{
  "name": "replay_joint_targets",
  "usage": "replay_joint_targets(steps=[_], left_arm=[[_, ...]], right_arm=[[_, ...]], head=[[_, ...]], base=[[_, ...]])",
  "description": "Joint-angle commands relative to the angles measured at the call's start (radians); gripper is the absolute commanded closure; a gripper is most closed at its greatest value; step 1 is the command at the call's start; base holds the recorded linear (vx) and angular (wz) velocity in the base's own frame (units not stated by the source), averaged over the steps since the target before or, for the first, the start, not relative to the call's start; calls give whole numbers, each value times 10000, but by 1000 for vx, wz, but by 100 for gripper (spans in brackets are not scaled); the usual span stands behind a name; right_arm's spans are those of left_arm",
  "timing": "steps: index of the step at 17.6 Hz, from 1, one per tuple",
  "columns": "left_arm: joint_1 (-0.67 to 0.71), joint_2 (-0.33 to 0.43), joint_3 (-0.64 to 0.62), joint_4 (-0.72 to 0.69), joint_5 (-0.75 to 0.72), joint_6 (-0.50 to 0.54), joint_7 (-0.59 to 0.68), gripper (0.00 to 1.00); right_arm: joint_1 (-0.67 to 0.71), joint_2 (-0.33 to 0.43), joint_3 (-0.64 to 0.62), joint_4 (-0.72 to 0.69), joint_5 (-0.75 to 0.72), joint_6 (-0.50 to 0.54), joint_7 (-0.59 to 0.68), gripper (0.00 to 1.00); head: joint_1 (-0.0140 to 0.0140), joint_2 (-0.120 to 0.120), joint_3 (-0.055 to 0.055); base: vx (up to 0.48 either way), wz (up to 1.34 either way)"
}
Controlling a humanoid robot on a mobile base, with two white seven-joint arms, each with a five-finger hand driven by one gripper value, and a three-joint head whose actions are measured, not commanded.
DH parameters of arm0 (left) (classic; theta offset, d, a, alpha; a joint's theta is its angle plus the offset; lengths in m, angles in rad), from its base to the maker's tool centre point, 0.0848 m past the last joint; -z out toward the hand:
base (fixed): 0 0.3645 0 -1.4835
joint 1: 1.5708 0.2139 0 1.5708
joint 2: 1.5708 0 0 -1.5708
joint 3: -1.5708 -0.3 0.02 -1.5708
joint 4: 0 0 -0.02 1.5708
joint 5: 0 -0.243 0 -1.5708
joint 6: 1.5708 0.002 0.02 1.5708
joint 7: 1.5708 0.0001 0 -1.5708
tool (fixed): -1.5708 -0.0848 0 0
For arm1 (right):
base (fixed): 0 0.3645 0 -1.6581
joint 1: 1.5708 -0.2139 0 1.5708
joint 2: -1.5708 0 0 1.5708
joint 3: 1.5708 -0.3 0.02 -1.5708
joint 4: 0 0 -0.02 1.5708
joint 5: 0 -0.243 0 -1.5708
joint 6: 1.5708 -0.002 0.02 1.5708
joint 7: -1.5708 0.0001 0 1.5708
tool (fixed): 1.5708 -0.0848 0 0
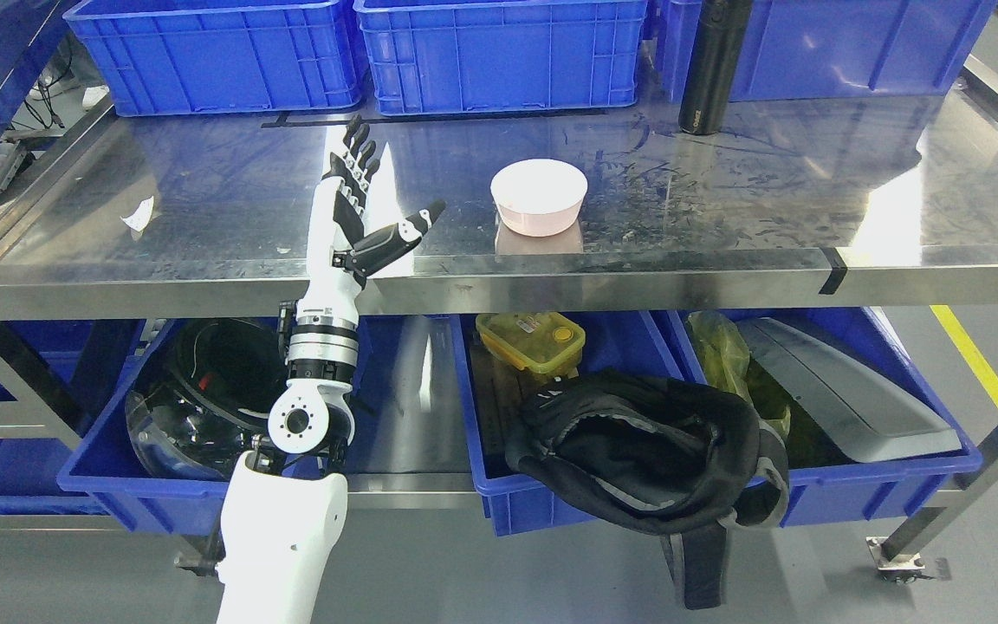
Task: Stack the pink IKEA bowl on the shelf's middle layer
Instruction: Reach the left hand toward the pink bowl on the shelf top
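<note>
Head view. Steel shelf (204, 182), middle layer, reflective and scuffed.

Pink bowl (539, 196): upright on the shelf, near the front edge, slightly right of centre. It stands alone, with nothing in contact; its reflection shows in the steel just below it.

Left hand (359, 195): arm enters at 7 o'clock and rises past the shelf's front edge. Palm is over the shelf, at 9 o'clock from the bowl and well apart from it. Fingers (360, 152) are straight, close together side by side, pointing to 12 o'clock. Thumb (404, 230) is splayed out toward 2 o'clock, tip pointing at the bowl. The hand holds nothing.

Right arm: out of frame.

Other items on the shelf:
- Three blue crates (499, 52) in a row along the back edge, at 12 o'clock.
- Black bottle (711, 65) upright at 2 o'clock from the bowl, in front of the right-hand crate.
- White scrap (139, 214) at 9 o'clock, near the left edge.
- Black tape strip (832, 270) wrapped on the front rail at 3 o'clock.

Lower layer, blue bins:
- Left bin: dark helmet (196, 390), partly hidden by the forearm.
- Middle bin: yellow lidded box (531, 338); black bag (646, 451) draped over the bin's front wall, straps hanging down.
- Right bin: grey panel (845, 390) and yellow plastic (720, 347).
</note>
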Motion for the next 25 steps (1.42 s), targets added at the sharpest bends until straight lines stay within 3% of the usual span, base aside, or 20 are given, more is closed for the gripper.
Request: replay_joint_targets(steps=[1, 4, 5, 7, 9, 13, 18, 21, 25], left_arm=[[119, 169, -205, 502, -20, -74, -121, 0], [-323, 312, 72, 492, -21, -105, -502, 0], [-735, 863, -4, 507, -21, -75, -1097, 0], [-1137, 1221, -50, 491, -553, -90, -1700, 0], [-1749, 1466, -111, 385, -2435, -90, -2082, 0], [-2564, 2019, -723, 77, -5672, 17, -4304, 4], [-3345, 1867, -1339, 0, -10505, 33, -7466, 3], [-3974, 1591, -2010, 46, -11309, 48, -7576, 3], [-4926, 717, -3512, 261, -12139, 1825, -8233, 3]], right_arm=[[153, -175, 0, -175, -3, 4, 4, 0], [153, -175, 0, -175, -3, 4, 4, 0], [153, -175, 0, -175, -3, 4, 4, 0], [153, -175, 15, -175, -3, 4, 4, 0], [153, -175, 0, -175, -3, 4, 4, 0], [153, -175, 0, -175, -3, 4, 4, 0], [153, -175, 0, -175, -3, 4, 4, 0], [153, -175, 0, -175, -3, 4, 4, 0], [153, -175, 0, -175, -3, 4, 4, 0]], head=[[0, 0, 0], [0, 0, 0], [0, 0, 0], [0, 0, 0], [0, 0, 0], [0, 0, 0], [0, 0, 0], [0, 0, 0], [0, 0, 0]], base=[[0, 0], [0, 0], [0, 0], [0, 0], [0, 0], [0, 0], [0, 0], [0, 0], [0, 0]])
